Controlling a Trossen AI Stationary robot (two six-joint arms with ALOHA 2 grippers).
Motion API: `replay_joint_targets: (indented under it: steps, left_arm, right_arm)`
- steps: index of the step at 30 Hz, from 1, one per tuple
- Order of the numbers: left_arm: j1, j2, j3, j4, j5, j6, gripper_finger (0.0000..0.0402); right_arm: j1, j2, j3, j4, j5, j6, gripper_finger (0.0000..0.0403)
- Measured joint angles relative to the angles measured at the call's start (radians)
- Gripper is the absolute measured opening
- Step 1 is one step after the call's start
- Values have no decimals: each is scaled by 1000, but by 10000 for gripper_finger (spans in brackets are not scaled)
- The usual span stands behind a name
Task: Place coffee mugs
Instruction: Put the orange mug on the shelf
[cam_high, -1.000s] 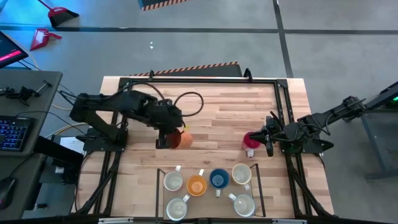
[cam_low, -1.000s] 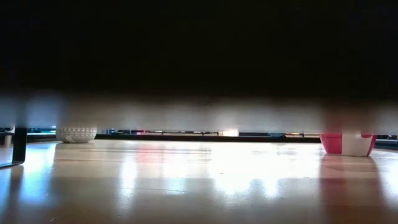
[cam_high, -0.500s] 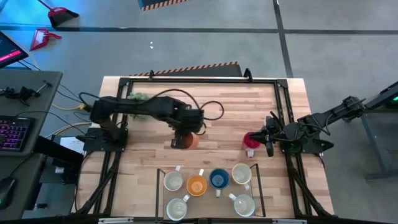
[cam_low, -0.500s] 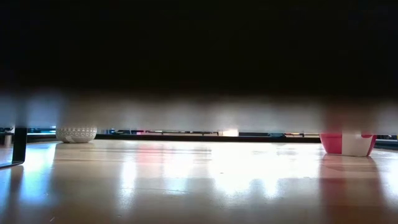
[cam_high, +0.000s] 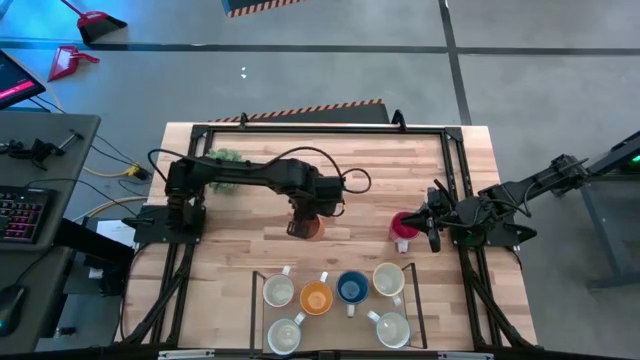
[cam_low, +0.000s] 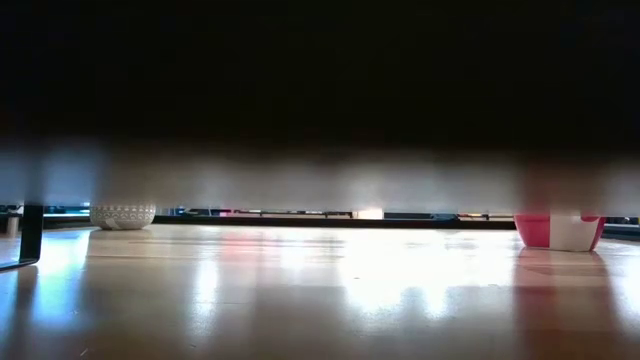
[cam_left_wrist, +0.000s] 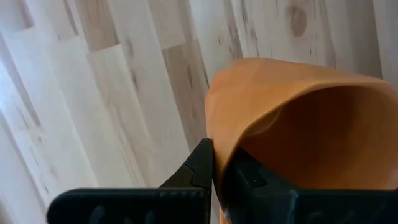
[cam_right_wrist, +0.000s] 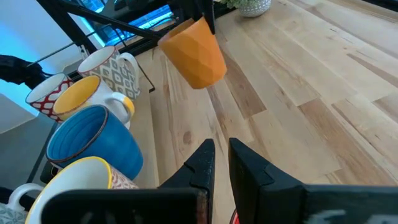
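Orange ceramic, the carried mug hangs above the bare wooden bench near mid-bench, clear of the surface as the right wrist view shows. The left gripper holds it, jaws pinched tight across one wall at the rim, one finger inside and one outside. The mug's axis runs roughly upright, slightly tilted, mouth uppermost.

The rack of parked mugs lies toward the front edge, diagonally forward of the jaws; judged from the high view, the orange mug must descend about where it is, onto the open bench. The left arm is the nearer one.

The right gripper waits at the right side, beside a red mug; its jaws appear nearly closed on nothing.
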Motion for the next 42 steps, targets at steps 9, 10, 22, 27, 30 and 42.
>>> replay_joint_targets:
  steps: [9,10,22,27,30,42]
  left_arm:
    - [15,1,-80,106,-2,7,4]
    - [15,1,-87,104,-3,10,4]
    - [18,-2,-169,125,27,32,4]
    - [21,-2,-169,132,31,32,5]
    - [21,-2,-169,137,31,25,21]
    - [24,-2,-169,153,52,58,47]
  right_arm:
    - [0,0,0,4,0,0,24]
    - [0,0,0,4,0,0,24]
    - [0,0,0,21,1,0,24]
    - [0,1,0,31,1,0,24]
    - [0,1,0,31,1,0,24]
    - [0,1,0,30,2,0,24]
